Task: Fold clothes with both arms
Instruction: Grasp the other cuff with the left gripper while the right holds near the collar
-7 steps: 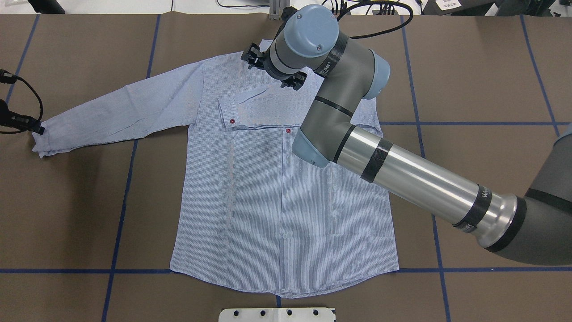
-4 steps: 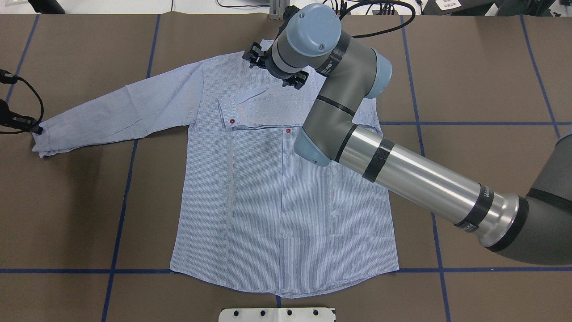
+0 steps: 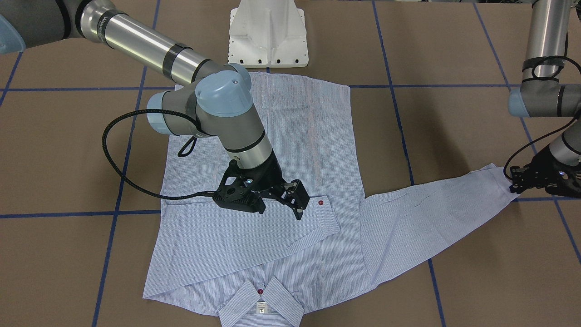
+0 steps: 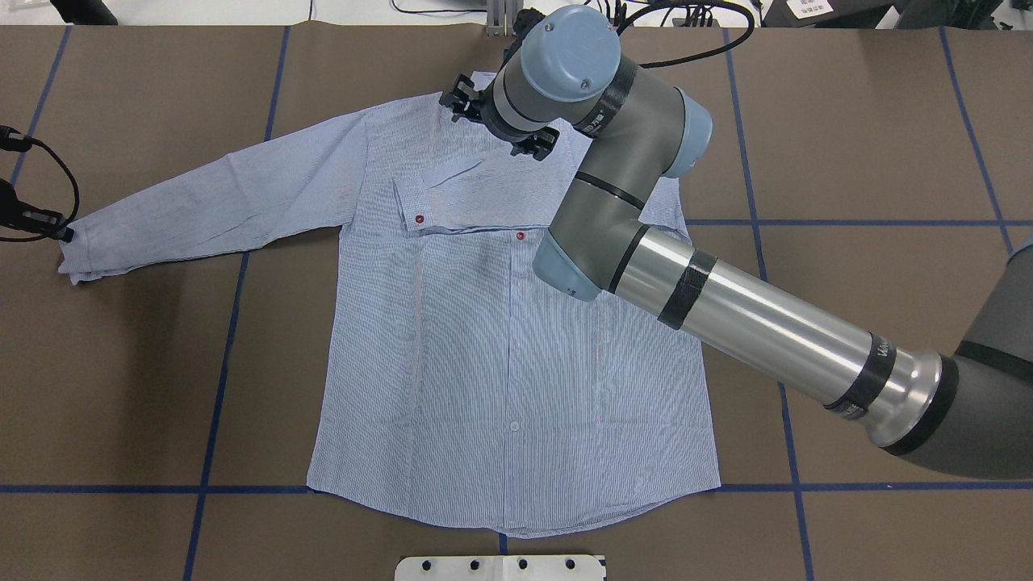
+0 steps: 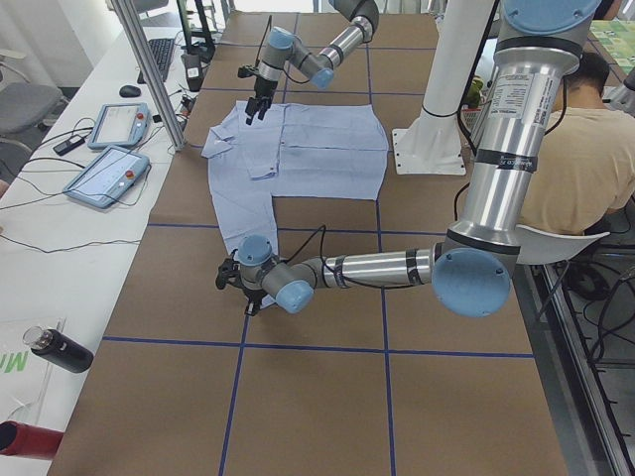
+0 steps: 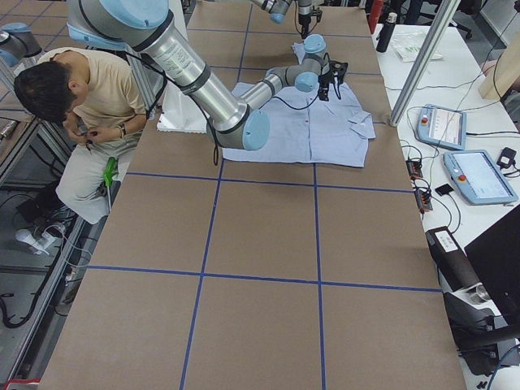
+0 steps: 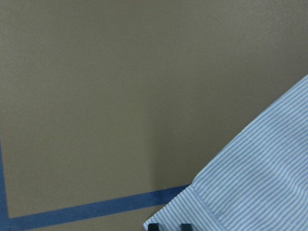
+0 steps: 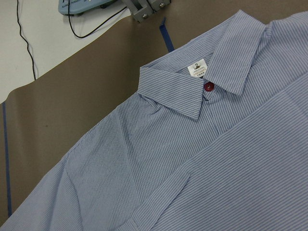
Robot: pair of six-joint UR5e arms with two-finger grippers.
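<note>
The light blue striped shirt (image 4: pixel 508 347) lies flat, front up, collar (image 3: pixel 261 304) at the far edge. One sleeve is folded across the chest, its red-buttoned cuff (image 3: pixel 324 211) lying flat. My right gripper (image 3: pixel 281 209) hovers open just above that folded sleeve, holding nothing; its wrist view shows the collar and neck label (image 8: pixel 197 68). The other sleeve (image 4: pixel 218 202) stretches out to the left. My left gripper (image 3: pixel 515 181) is closing on that sleeve's cuff (image 4: pixel 77 254); its fingertips (image 7: pixel 153 225) sit at the cuff's edge.
The white pedestal base (image 4: pixel 500 567) stands at the near table edge. Blue tape lines (image 4: pixel 218 355) cross the brown table cover. Teach pendants (image 6: pixel 443 126) lie on the side bench beyond the collar. A seated operator (image 6: pixel 89 97) is behind the robot.
My right wrist has hardly moved, still above the folded sleeve. My left gripper has closed further at the cuff. The shirt has not moved.
</note>
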